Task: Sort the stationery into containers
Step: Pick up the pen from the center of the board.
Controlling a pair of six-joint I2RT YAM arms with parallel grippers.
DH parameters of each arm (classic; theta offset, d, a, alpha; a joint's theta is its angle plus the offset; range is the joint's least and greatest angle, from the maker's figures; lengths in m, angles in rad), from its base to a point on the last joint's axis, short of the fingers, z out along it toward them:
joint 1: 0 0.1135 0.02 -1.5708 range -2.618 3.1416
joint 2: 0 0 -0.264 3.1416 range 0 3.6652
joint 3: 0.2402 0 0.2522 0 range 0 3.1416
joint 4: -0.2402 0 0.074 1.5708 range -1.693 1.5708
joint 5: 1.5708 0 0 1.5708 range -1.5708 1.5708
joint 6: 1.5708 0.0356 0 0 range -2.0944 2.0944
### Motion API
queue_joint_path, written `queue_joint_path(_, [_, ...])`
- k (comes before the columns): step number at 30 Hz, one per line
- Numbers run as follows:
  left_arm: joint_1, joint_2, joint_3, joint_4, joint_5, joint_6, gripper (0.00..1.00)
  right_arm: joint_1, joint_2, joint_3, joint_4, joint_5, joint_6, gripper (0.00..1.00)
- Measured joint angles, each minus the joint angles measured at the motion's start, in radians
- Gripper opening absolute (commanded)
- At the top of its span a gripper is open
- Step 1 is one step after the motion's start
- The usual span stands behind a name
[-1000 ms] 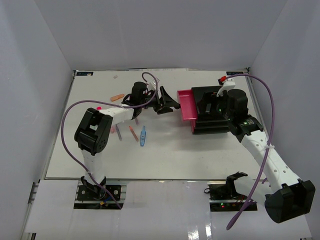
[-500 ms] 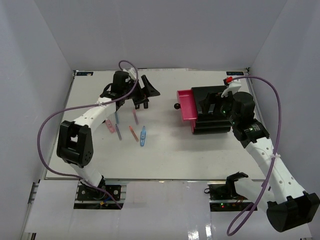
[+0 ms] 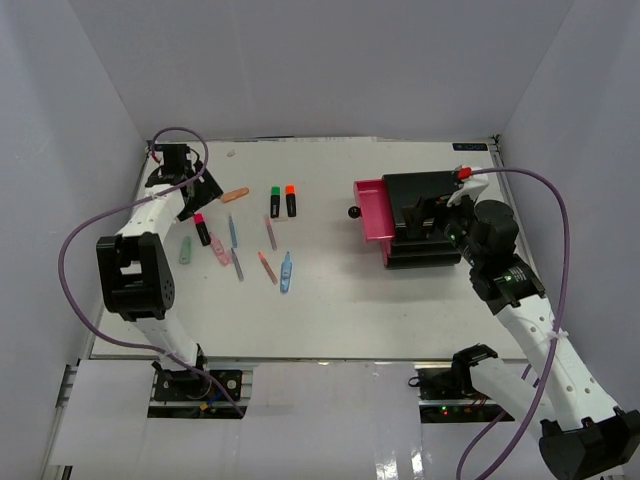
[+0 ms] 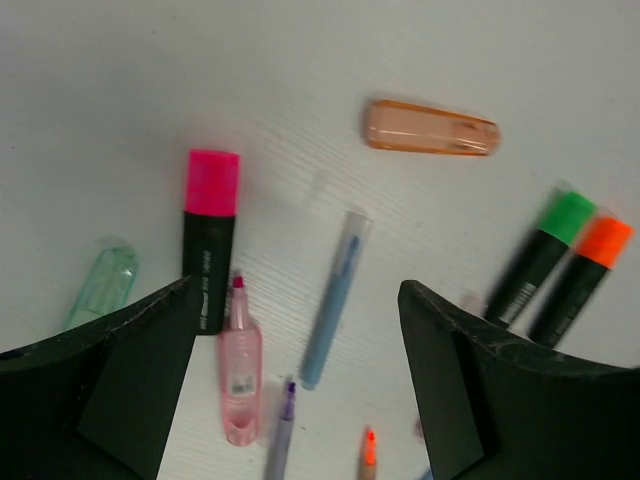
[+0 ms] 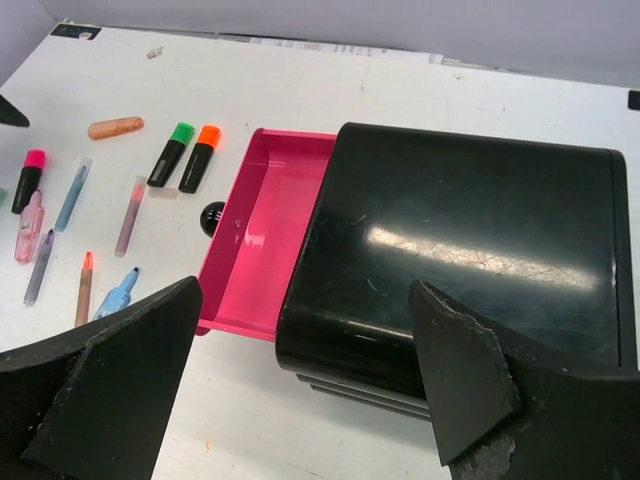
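- top view: a matte white table [image 3: 330,300] boxed in by pale grey walls [image 3: 330,60]. the left claw [image 3: 185,185] hangs released at the far-left corner, with the stationery [image 3: 273,202] scattered just beside it toward the middle.
- left wrist: below the spread fingers lie a pink-capped highlighter [image 4: 210,240] and a clear blue pen [image 4: 332,300]. beyond them is a glossy orange capsule [image 4: 430,127].
- right wrist: the right claw [image 5: 300,390] is released above the shiny, boxy black cabinet [image 5: 470,240]. its smooth magenta drawer [image 5: 265,240] stands open on the claw's left.

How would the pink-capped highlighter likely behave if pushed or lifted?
The pink-capped highlighter looks short, hard plastic: probably stiff and light. Its body seems broad and flattish, so a push would likely slide it across the table, not roll it. The smooth barrel may slip.
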State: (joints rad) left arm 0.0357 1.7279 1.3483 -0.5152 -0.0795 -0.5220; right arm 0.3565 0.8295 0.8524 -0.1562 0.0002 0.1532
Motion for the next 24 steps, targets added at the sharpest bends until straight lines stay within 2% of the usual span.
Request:
queue_joint_path(8, [0.053,0.241,0.111,-0.040,-0.072,0.031,0.76,0.025,-0.059,-0.030,0.014,0.054,-0.029,0.90])
queue_joint_path(18, [0.053,0.353,0.175,-0.053,-0.109,0.056,0.65,0.030,-0.063,-0.047,0.019,0.077,-0.039,0.90])
queue_joint_path(20, [0.053,0.360,0.186,-0.055,-0.117,0.062,0.61,0.030,-0.063,-0.047,0.021,0.077,-0.040,0.90])
queue_joint_path(23, [0.053,0.362,0.187,-0.057,-0.124,0.066,0.50,0.031,-0.063,-0.047,0.023,0.078,-0.042,0.90])
queue_joint_path(24, [0.053,0.362,0.187,-0.058,-0.127,0.068,0.44,0.031,-0.063,-0.047,0.024,0.079,-0.043,0.90])
